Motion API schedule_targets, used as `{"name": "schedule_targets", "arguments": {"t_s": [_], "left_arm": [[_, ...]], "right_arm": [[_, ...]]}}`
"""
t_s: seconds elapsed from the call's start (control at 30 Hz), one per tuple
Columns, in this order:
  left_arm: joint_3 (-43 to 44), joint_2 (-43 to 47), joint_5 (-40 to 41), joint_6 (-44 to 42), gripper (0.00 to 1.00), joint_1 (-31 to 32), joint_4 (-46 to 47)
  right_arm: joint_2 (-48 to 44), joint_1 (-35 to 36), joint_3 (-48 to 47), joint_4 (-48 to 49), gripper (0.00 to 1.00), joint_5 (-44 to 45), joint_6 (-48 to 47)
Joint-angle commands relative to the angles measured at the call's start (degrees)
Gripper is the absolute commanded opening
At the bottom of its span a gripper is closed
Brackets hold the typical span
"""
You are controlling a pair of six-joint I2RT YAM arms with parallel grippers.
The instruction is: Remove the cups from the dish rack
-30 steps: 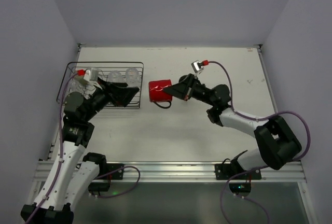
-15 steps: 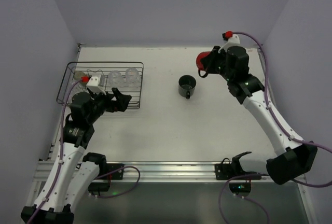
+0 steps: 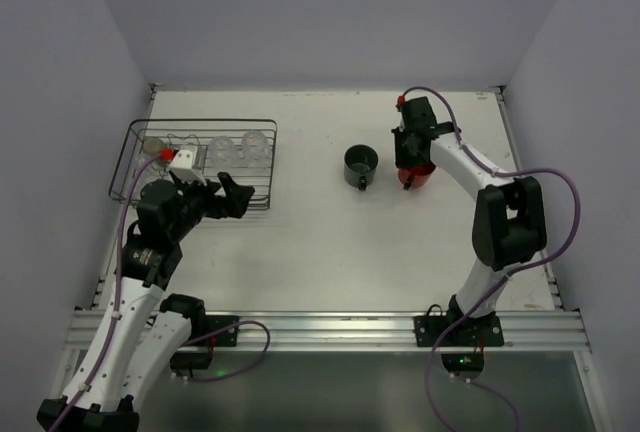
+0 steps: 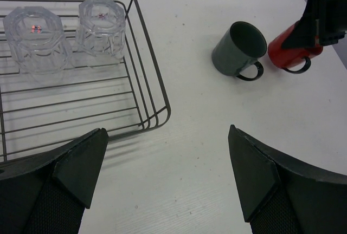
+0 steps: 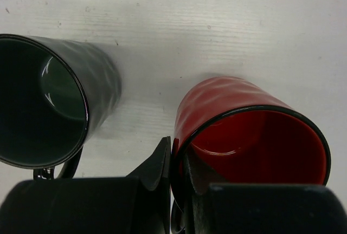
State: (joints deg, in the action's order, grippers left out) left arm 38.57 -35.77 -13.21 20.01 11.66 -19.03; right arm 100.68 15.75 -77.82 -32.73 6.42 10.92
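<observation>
Directly beneath the right end effector, on the counter: held mug, upright, rim wall pinched between the two fingers. Just to that end effector's left, close to the held mug but apart from it: loose mug, also upright on the counter. Ahead and to the left of the left end effector: dish rack, with two tumblers upside down, side by side, at its far end. Ahead and to the right, well apart: both mugs.
</observation>
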Motion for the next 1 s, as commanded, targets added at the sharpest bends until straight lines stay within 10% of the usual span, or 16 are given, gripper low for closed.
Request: {"name": "schedule_targets", "arguments": {"t_s": [0.0,0.57,0.97], "left_arm": [[0.1,0.1,0.2,-1.1,1.0,0.2,-0.5],[1.5,-3.7,4.2,-0.9,1.0,-0.6,-0.7],[10.2,-14.1,15.2,3.4,0.97,-0.7,-1.1]], "right_arm": [[0.6,0.2,-5.1,3.3,0.0,-2.7,-2.0],[8.5,0.9,-8.7,5.5,0.07,-5.4,-0.6],[-6.0,1.0,-3.1,9.1,0.68,-8.4,5.3]]}}
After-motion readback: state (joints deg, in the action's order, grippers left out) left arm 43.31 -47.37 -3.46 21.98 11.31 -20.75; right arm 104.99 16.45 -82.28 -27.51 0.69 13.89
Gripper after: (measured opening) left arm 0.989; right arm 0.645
